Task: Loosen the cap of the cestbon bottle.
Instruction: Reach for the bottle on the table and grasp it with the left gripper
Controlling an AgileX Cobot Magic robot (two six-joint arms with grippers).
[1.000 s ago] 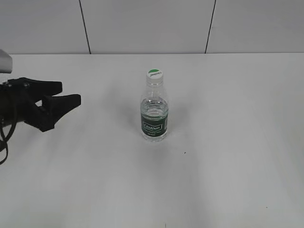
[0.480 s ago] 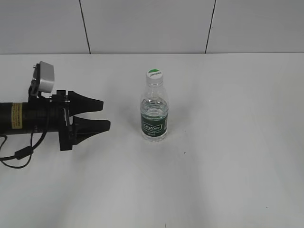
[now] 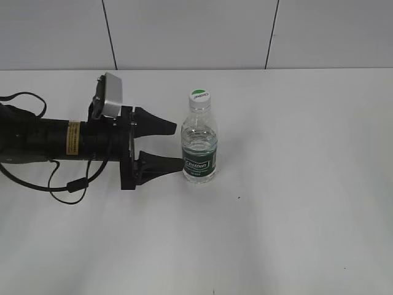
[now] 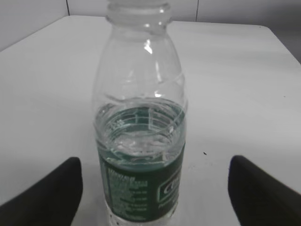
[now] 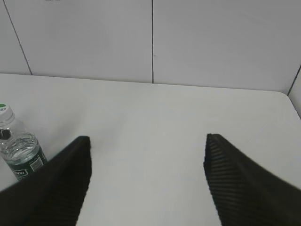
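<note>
The cestbon bottle point(image 3: 199, 147) stands upright on the white table, clear with a dark green label band. Its white cap point(image 3: 199, 96) with a green half-circle is on the neck. My left gripper point(image 3: 178, 146) is open, its black fingertips just left of the bottle at label height, one behind and one in front. In the left wrist view the bottle point(image 4: 139, 141) fills the middle between the open jaws point(image 4: 155, 183); the cap is cut off at the top. My right gripper point(image 5: 146, 174) is open and empty; the bottle point(image 5: 19, 153) and cap point(image 5: 3, 109) show far left there.
The white table point(image 3: 295, 203) stretches around the bottle. A white panelled wall point(image 3: 190, 34) with dark seams runs behind the table's far edge. My left arm's black body and cables point(image 3: 55, 144) lie across the table's left side.
My left arm has moved right across the table, from the left edge up to the bottle, jaws open throughout. The bottle has not moved.
</note>
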